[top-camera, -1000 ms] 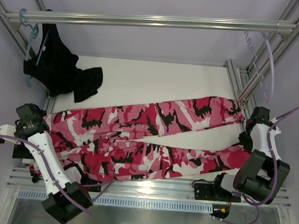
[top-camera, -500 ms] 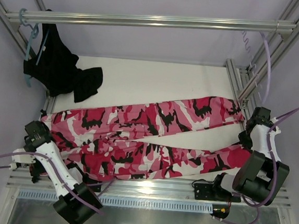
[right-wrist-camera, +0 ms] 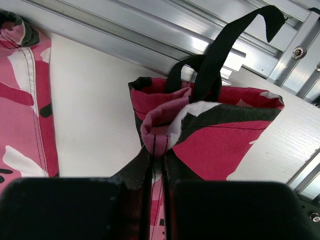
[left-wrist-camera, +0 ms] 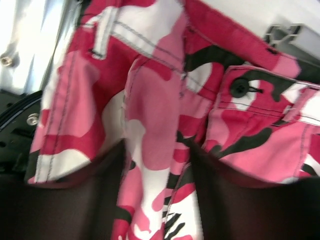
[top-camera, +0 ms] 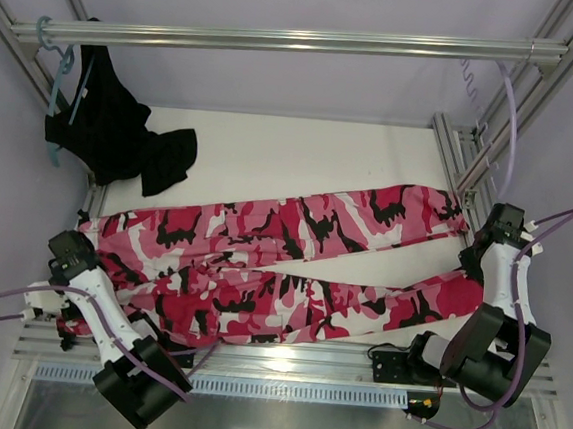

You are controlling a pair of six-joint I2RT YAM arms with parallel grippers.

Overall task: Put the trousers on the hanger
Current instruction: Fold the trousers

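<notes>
The trousers (top-camera: 265, 228) are matt woven cloth with raised stitched seams. Their button (left-wrist-camera: 240, 87) is dull black plastic, and their strap (right-wrist-camera: 222, 45) is ribbed black webbing. The rail (top-camera: 282, 39) is brushed, shiny metal, and the table (top-camera: 292, 155) is smooth matt white.

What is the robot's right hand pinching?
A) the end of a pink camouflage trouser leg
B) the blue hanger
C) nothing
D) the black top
A: the right gripper is shut on the bunched hem of the pink, crimson, white and black camouflage fabric trousers.
</notes>
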